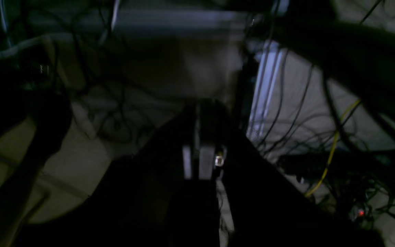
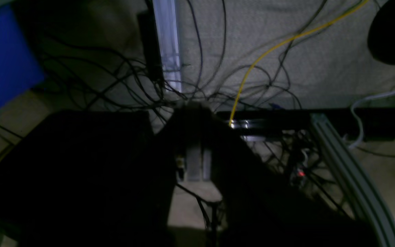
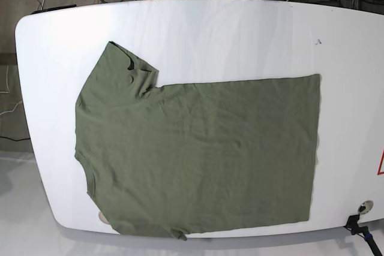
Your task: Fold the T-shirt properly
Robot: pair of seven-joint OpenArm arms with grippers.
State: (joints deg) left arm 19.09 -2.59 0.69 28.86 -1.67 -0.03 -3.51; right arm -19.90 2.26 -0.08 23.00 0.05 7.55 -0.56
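The olive-green T-shirt [image 3: 198,154] lies flat on the white table [image 3: 240,34] in the base view, neck end to the left and straight hem to the right. One short sleeve [image 3: 129,70] sticks out at the upper left. Only my left gripper shows in the base view, at the top edge. Both wrist views are dark and look down at the floor, not at the shirt. My left gripper [image 1: 199,113] has its pads pressed together with nothing between them. My right gripper [image 2: 195,116] is likewise shut and holds nothing.
Tangled black cables and a yellow cable [image 2: 269,51] cover the floor under both wrist cameras. An aluminium rail [image 2: 348,171] and a blue panel [image 2: 2,58] show in the right wrist view. A small black fitting [image 3: 360,225] sits at the table's near right corner.
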